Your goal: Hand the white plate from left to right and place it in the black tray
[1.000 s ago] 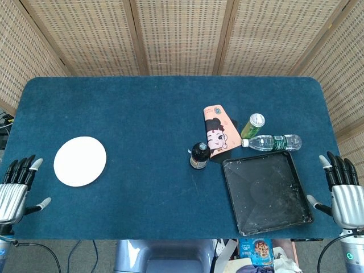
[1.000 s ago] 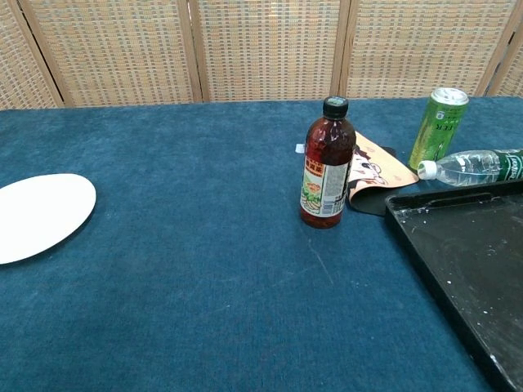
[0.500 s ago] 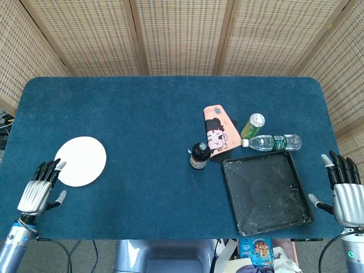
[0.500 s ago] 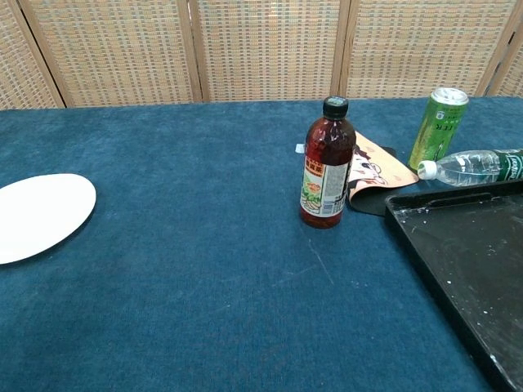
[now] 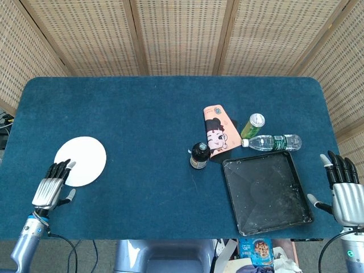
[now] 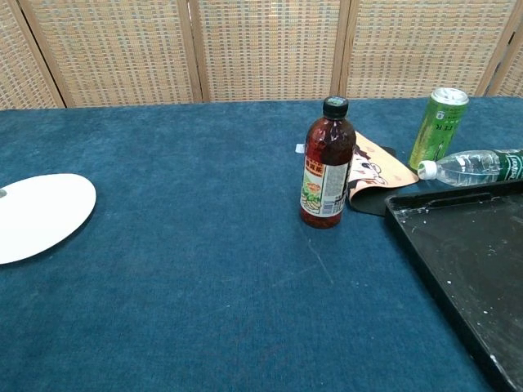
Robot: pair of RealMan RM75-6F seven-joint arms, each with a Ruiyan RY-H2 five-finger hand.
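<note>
The white plate (image 5: 82, 160) (image 6: 41, 214) lies flat on the blue table at the left. My left hand (image 5: 52, 186) hovers at the plate's near-left edge, fingers straight and close together, its fingertips (image 5: 63, 167) overlapping the rim; it holds nothing. The black tray (image 5: 266, 191) (image 6: 466, 261) sits empty at the right front. Beyond the tray's right side, off the table edge, my right hand (image 5: 343, 190) stands open with fingers pointing up. The chest view shows neither hand clearly.
A dark sauce bottle (image 5: 199, 155) (image 6: 326, 166) stands mid-table left of the tray. Behind the tray lie a pink cartoon pack (image 5: 216, 129), a green can (image 5: 253, 125) (image 6: 439, 128) and a clear water bottle (image 5: 272, 142) on its side. Wicker screens back the table.
My left hand has moved down and right from the table's left edge to the plate's near rim. The right hand and the plate have stayed put.
</note>
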